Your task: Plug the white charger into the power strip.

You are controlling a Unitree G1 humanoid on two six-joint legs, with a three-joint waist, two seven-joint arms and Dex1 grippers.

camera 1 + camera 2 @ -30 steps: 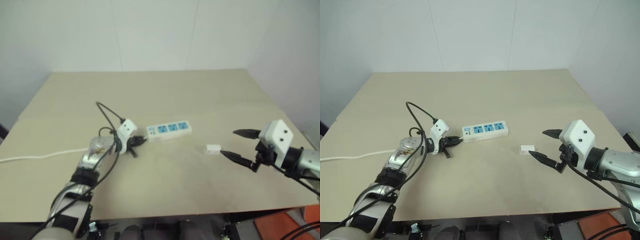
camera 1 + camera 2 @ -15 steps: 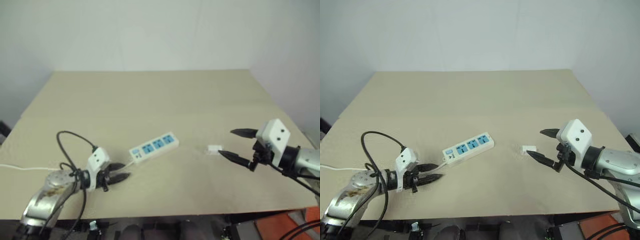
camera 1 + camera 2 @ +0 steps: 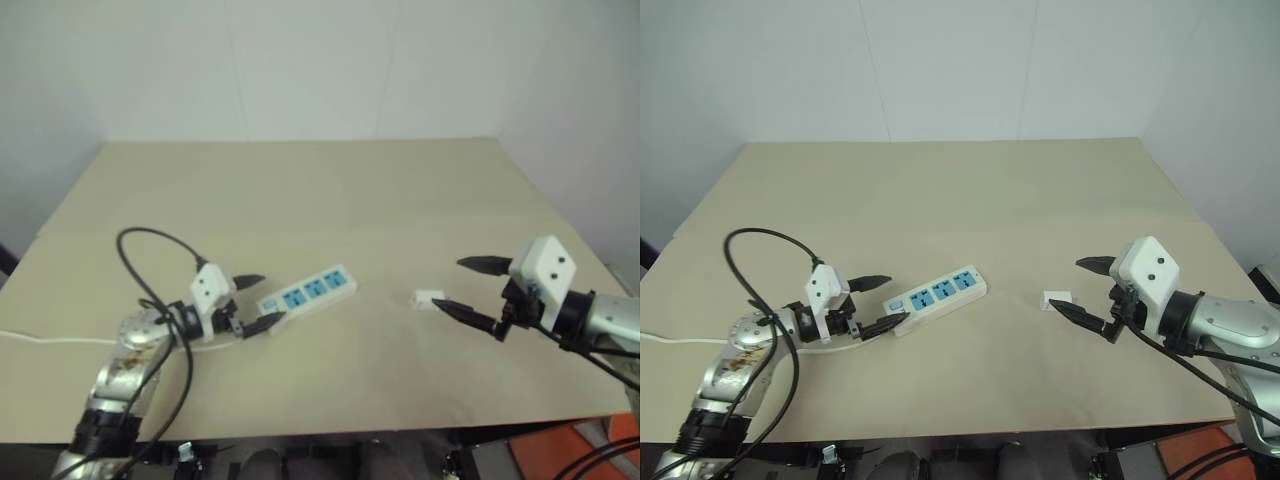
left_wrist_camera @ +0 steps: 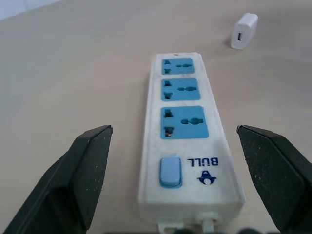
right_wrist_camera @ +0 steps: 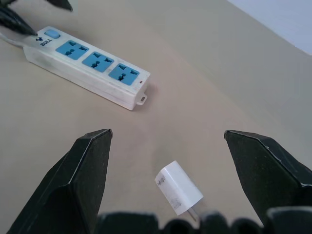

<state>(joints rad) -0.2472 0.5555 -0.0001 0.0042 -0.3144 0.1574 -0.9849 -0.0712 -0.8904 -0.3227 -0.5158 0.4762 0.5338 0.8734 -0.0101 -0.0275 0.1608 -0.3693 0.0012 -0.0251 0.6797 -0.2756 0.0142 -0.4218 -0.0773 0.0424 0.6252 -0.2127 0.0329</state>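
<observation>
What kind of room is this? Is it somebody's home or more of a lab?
Probably a lab or test room, not a home. A bare tan table stands against plain white walls, and on it lie just a power strip and a small white charger, set between two robot grippers.

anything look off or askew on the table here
Nothing damaged or spilled. The power strip lies skewed across the table, with all three sockets unoccupied. The white charger lies on its side, apart from the strip, unplugged.
</observation>
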